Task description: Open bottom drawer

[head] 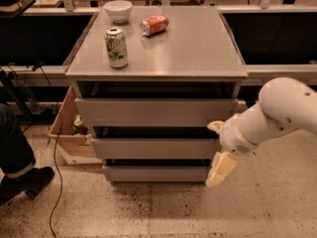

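The bottom drawer (156, 173) is the lowest of three grey fronts on the grey cabinet (158, 58), and it sits pushed in. My gripper (219, 169) hangs from the white arm (277, 113) at the drawer's right end, its pale fingers pointing down over the drawer's right corner. The middle drawer (156, 148) and top drawer (156, 112) above it are also closed.
On the cabinet top stand a green-and-white can (116, 47), a tipped orange can (154, 25) and a white bowl (119, 10). A cardboard box (69, 133) sits on the floor at the left. A person's leg and shoe (20, 172) are at far left.
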`<state>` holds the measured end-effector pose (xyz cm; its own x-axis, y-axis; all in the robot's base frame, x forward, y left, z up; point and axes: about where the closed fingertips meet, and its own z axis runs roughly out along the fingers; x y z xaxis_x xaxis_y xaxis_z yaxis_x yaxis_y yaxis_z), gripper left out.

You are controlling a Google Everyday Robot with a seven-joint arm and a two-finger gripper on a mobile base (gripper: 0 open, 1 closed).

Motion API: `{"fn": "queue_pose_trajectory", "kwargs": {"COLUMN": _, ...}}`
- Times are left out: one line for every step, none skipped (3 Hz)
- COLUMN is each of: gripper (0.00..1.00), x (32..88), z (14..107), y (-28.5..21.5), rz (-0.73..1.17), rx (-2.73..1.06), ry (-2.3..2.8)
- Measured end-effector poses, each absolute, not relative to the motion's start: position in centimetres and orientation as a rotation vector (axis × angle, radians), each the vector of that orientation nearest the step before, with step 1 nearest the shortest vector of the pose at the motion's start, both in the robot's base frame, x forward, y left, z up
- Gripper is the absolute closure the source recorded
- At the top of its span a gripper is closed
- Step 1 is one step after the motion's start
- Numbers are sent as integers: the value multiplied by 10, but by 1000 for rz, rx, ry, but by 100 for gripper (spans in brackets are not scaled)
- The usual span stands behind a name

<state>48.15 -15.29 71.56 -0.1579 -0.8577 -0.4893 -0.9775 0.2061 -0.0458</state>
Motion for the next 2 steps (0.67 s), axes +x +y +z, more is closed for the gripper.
{"fn": "queue_pose_trajectory", "kwargs": {"gripper": 0, "x": 494, "z": 704, "y": -149, "rz": 380, "rx": -1670, "ry": 2061}}
{"fn": "queue_pose_trajectory", "kwargs": {"gripper": 0, "x": 491, "z": 703, "y": -145, "rz": 386, "rx": -1670, "ry": 2056}}
